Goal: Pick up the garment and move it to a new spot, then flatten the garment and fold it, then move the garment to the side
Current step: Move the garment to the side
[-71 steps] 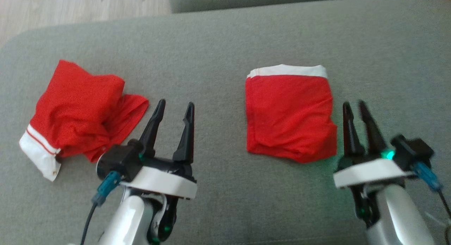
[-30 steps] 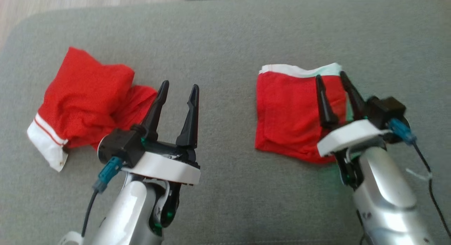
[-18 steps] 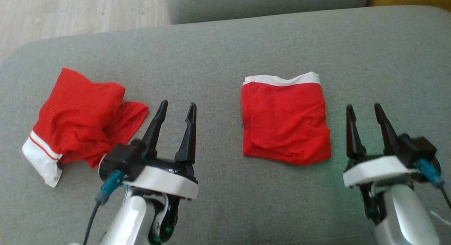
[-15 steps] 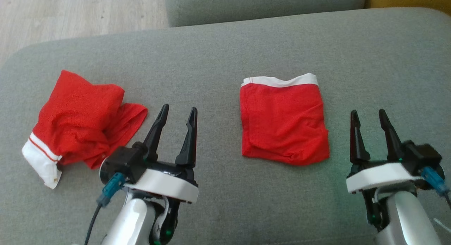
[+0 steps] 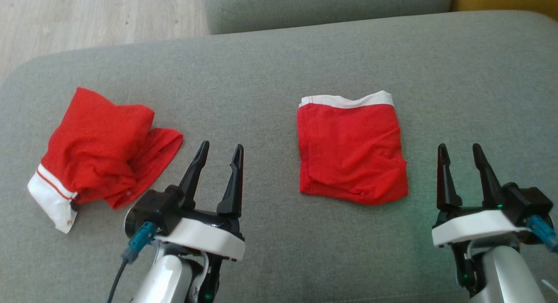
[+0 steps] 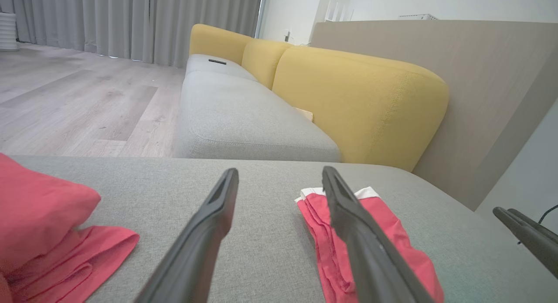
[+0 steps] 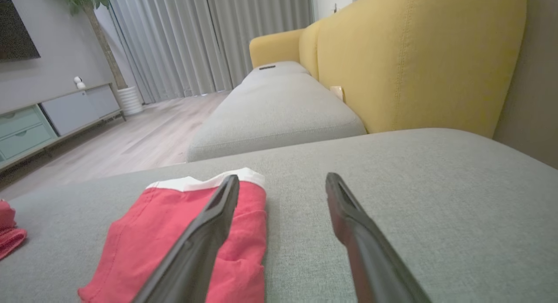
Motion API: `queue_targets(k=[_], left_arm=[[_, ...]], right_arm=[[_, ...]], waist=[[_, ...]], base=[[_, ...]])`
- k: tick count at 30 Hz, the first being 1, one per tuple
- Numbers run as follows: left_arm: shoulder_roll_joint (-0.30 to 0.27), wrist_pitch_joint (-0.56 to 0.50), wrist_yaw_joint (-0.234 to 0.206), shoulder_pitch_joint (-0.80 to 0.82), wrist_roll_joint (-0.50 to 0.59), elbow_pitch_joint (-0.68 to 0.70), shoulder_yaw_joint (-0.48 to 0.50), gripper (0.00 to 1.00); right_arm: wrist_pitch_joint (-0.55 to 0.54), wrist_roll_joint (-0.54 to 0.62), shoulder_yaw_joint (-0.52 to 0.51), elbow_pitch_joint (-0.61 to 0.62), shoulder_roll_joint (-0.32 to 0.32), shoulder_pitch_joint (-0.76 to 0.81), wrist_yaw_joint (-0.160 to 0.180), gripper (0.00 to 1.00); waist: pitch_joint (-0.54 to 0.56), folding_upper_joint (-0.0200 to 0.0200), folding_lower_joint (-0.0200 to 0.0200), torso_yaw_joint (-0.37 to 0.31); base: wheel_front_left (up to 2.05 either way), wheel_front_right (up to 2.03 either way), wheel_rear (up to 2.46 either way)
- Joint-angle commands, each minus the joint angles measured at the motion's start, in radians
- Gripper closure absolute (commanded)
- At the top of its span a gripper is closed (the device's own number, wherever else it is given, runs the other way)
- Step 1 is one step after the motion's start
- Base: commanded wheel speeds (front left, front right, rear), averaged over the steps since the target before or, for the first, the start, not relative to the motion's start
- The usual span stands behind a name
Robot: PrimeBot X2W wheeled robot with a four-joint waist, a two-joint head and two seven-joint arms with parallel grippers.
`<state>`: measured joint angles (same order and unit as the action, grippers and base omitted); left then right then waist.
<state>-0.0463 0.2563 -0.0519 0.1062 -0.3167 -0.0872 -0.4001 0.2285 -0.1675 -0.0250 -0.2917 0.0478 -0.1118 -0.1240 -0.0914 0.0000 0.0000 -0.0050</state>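
There's the folded red garment [image 5: 352, 152], lying flat on the grey cushion [image 5: 270, 63] just right of centre in the head view, white waistband along its top edge. The right gripper [image 5: 459, 146] sits at the lower right, just beside the garment's right edge and clear of it, fingers spread with nothing between them. Lower left of centre, the left gripper [image 5: 222, 144] hovers with its fingers parted too, empty, between the two pieces of cloth. At the left of the frame a crumpled red garment [image 5: 100, 152] lies in a heap, its white band at the lower left corner. Wood floor [image 5: 87, 15] shows upper left, and the left wrist view catches a yellow backrest [image 6: 348, 98] across its middle.
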Motion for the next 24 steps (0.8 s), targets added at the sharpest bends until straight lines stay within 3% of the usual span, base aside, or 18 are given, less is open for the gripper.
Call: queue_targets(k=[1,11,24], left_arm=[[-0.004,0.006,0.005,0.042,0.010,0.033,0.038,0.00],[-0.004,0.006,0.004,0.072,0.009,0.036,0.019,0.00],[-0.004,0.006,-0.003,0.120,-0.003,0.032,0.000,0.00]], right_arm=[[-0.009,-0.003,0.018,0.035,0.002,-0.025,-0.007,0.00],[-0.131,0.012,0.037,-0.054,0.002,-0.113,-0.007,0.00],[-0.264,-0.110,0.067,-0.282,0.002,-0.253,-0.007,0.00]], waist=[[-0.009,0.0000,0.0000,0.005],[-0.075,0.0000,0.0000,0.038],[-0.150,0.0000,0.0000,0.089]], base=[[0.00,0.00,0.00],[0.00,0.00,0.00],[0.00,0.00,0.00]])
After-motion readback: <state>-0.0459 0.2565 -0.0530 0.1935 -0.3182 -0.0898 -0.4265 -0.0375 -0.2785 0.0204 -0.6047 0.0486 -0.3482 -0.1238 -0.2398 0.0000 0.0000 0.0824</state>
